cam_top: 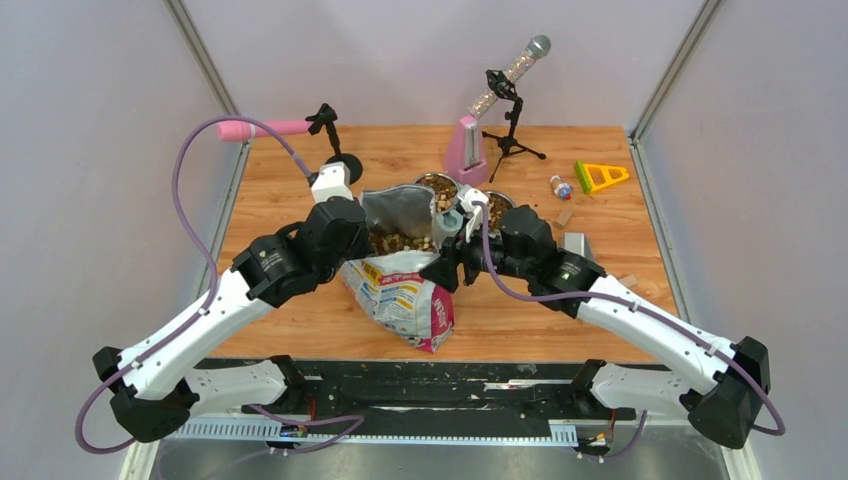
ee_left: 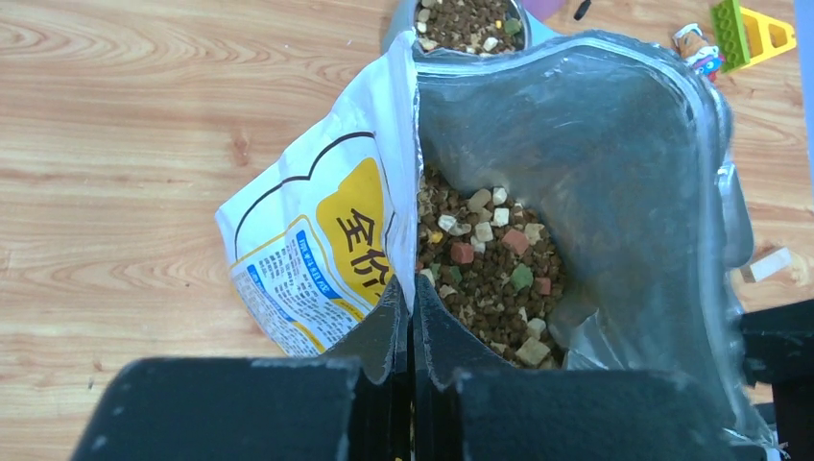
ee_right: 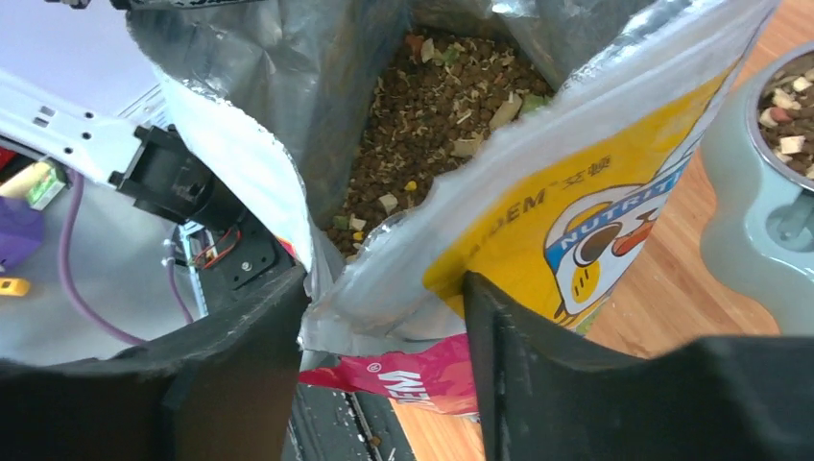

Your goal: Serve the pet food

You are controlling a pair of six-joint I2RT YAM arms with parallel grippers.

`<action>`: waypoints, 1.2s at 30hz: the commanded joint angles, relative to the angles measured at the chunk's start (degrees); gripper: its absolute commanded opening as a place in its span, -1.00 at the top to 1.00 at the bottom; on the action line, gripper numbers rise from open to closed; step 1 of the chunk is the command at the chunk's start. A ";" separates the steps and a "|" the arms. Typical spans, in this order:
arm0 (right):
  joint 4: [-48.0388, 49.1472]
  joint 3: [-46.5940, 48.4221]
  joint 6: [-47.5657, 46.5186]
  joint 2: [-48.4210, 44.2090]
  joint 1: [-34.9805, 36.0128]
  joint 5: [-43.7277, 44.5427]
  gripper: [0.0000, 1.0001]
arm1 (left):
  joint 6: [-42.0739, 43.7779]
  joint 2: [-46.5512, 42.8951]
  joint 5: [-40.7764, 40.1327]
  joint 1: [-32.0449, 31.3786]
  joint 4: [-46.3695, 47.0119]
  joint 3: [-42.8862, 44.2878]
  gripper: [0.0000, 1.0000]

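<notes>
Left wrist: left gripper [ee_left: 411,384] pinches tight on the bag [ee_left: 317,240] seam; right wrist: right gripper [ee_right: 384,327] jaws apart, straddling the opposite rim. Inside the bag sits the pet food [ee_left: 485,259]. A slipping rim could tip it past the bowl [ee_right: 758,221].

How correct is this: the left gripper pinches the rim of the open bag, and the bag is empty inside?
One part is wrong. The left gripper does pinch the rim of the open bag, but the bag is not empty: pet food fills its bottom, as the left wrist view shows.
</notes>
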 commanded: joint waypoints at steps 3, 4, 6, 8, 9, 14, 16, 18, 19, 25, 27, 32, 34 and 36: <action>3.81 3.28 -1.16 0.39 2.47 8.65 0.58 | 2.13 1.71 -3.87 -0.49 14.05 5.72 0.92; 4.12 3.13 -1.83 -0.02 2.47 8.00 0.89 | 3.63 1.87 -3.96 -0.45 14.44 6.03 0.77; 4.29 2.90 -2.78 -1.01 2.52 6.95 1.00 | 8.87 2.05 -3.92 -0.45 16.04 6.80 -0.20; 3.34 2.89 -4.28 -2.48 2.53 6.58 1.00 | 16.42 2.38 -3.59 -0.41 17.39 8.94 -0.90; 2.76 2.98 -4.76 -3.21 2.54 6.87 1.00 | 18.95 2.72 -4.73 -0.41 17.63 9.90 -0.95; -1.51 5.64 -8.58 -5.92 2.23 6.96 1.00 | 35.76 3.70 -4.03 4.54 20.77 15.11 -1.00; -3.97 7.12 -10.27 -6.38 1.84 7.79 1.00 | 36.81 3.29 4.46 10.15 20.92 15.19 -1.00; -6.19 8.20 -11.78 -7.20 0.89 9.33 1.00 | 35.92 2.22 13.44 15.54 21.10 13.12 -1.00; -6.96 8.51 -12.11 -7.67 -0.15 9.33 1.00 | 35.73 1.13 18.49 16.79 21.03 11.94 -1.00; -8.76 8.56 -10.92 -9.82 -13.28 -2.38 1.00 | 41.18 -10.64 32.06 19.98 32.15 -8.89 -1.00; -9.70 8.92 -11.11 -9.45 -14.64 -3.83 1.00 | 41.82 -14.12 33.25 21.20 33.47 -13.92 -1.00; -12.28 10.85 -11.44 -7.66 -14.79 -2.93 1.00 | 40.06 -18.91 45.41 26.80 41.67 -24.67 -1.00; -12.89 11.29 -11.93 -7.51 -14.80 -2.63 1.00 | 38.15 -17.81 50.48 31.19 42.52 -26.31 -1.00; -13.37 11.46 -12.15 -7.28 -14.82 -2.85 1.00 | 36.48 -15.58 56.64 35.62 42.14 -27.07 -1.00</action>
